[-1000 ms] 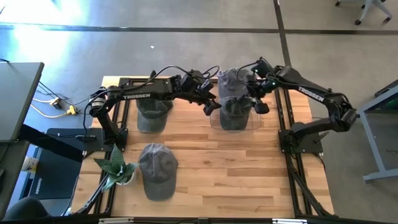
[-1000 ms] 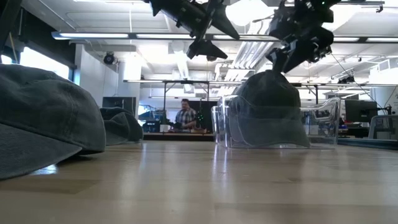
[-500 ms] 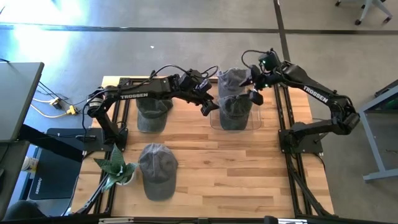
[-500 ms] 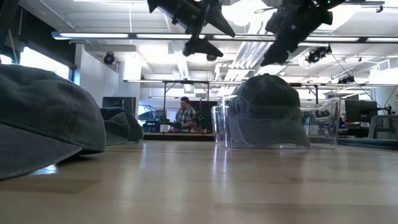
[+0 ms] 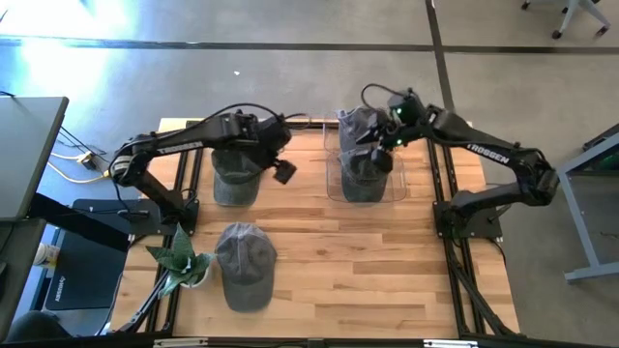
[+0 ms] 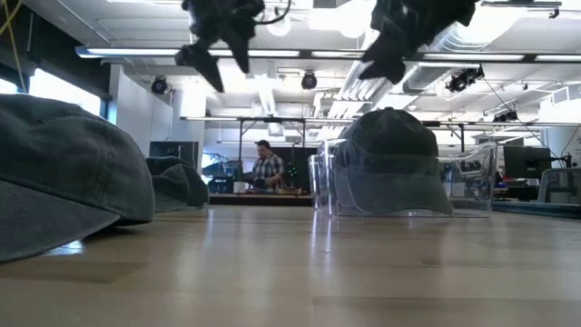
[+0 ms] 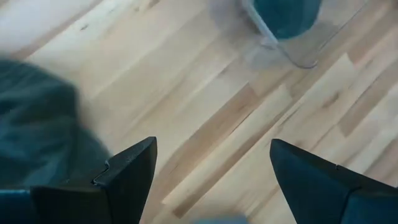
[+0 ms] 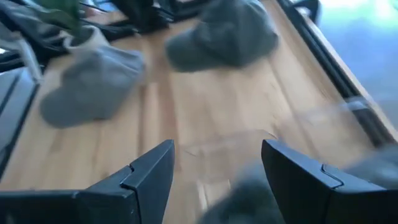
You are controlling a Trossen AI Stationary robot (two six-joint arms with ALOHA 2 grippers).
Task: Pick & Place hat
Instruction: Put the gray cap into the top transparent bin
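A grey fabric cap (image 5: 365,172) sits in the clear plastic bin (image 5: 399,189), partly hidden by the right gripper (image 5: 370,141), spread wide and empty above it. The left gripper (image 5: 281,166) hovers wide over the wooden counter (image 5: 329,251).

Grey-green fabric cap (image 5: 364,174) sits crown-up inside clear plastic bin (image 5: 398,189), just right of table's centre. Second grey cap (image 5: 360,124) just behind it. Third grey cap (image 5: 238,174) far left, brim toward front. Fourth grey cap (image 5: 245,264) front left, brim forward.
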